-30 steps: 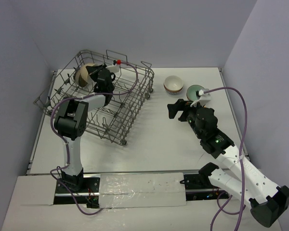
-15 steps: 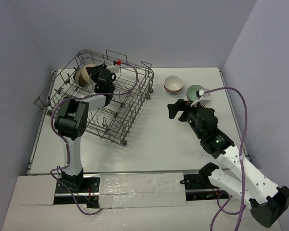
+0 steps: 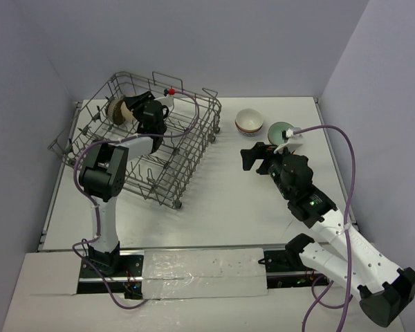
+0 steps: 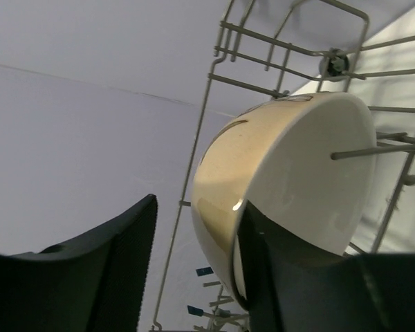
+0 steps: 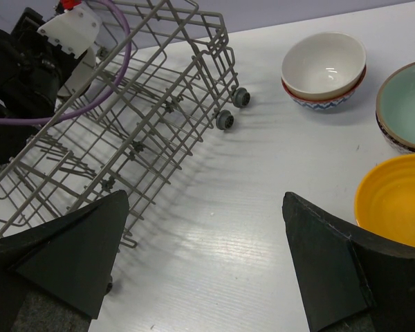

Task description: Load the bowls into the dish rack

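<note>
A beige-brown bowl (image 3: 116, 109) stands on edge among the tines at the far left corner of the dish rack (image 3: 187, 149). My left gripper (image 3: 135, 107) is open at its rim. In the left wrist view one finger (image 4: 263, 277) sits inside the bowl (image 4: 290, 173) against its wall, and the other finger (image 4: 117, 256) stands apart from the outside. My right gripper (image 5: 206, 200) hangs open and empty over the table, right of the rack (image 5: 145, 131). A cream bowl (image 5: 324, 63) stacked on a patterned one, a pale green bowl (image 5: 408, 104) and an orange-yellow bowl (image 5: 394, 200) sit on the table.
The rack is tilted, with small wheels (image 5: 225, 119) on its right side and raised handle loops. Purple cables run over the rack and along the right arm. Walls close the table at the back and on both sides.
My left gripper has opened and let go of the beige-brown bowl, which now rests in the rack's tines, tipped more on edge. The right arm has not moved.
</note>
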{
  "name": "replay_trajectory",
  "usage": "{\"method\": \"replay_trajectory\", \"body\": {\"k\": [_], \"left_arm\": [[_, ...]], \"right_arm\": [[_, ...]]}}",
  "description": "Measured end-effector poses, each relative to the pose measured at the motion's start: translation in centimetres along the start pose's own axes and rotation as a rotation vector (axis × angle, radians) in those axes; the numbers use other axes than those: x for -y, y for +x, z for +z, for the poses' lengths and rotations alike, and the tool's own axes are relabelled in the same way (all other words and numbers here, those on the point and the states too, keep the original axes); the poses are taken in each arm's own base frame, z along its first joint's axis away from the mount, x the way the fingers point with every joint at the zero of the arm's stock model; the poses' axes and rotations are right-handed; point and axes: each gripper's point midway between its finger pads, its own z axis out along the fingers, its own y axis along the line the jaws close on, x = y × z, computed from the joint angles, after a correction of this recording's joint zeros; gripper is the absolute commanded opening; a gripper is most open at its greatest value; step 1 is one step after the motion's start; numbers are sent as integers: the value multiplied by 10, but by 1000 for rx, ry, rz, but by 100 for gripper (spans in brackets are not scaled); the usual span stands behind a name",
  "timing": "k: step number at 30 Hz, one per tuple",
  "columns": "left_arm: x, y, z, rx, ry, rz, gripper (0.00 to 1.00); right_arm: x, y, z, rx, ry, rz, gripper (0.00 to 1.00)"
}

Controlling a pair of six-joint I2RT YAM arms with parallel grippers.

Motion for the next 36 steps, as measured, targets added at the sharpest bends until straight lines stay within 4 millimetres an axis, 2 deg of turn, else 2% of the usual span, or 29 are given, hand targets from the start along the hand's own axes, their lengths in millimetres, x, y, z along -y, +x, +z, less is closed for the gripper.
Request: {"method": "replay_trajectory", "body": {"k": [10,16,25,31,36], "left_arm": [[24,7,-4,-28,86,-6,78],[22,5,-2,-50,100,-38,90],[21,6,-2,-85,120,-103,97],[15,6,-12,-87,193,-211,98],[0,-1,-23,-62,257,-339,98]], "right_arm": [[-1,-4,-3,12,-6,4,100],[-1,-4,-3,13,-6,4,100],[-1,-6,-4,20,-10,6,100],[-2,-7,-5,23,-11,7,100],[-2,-8,-7,15,-10,5,100]]}}
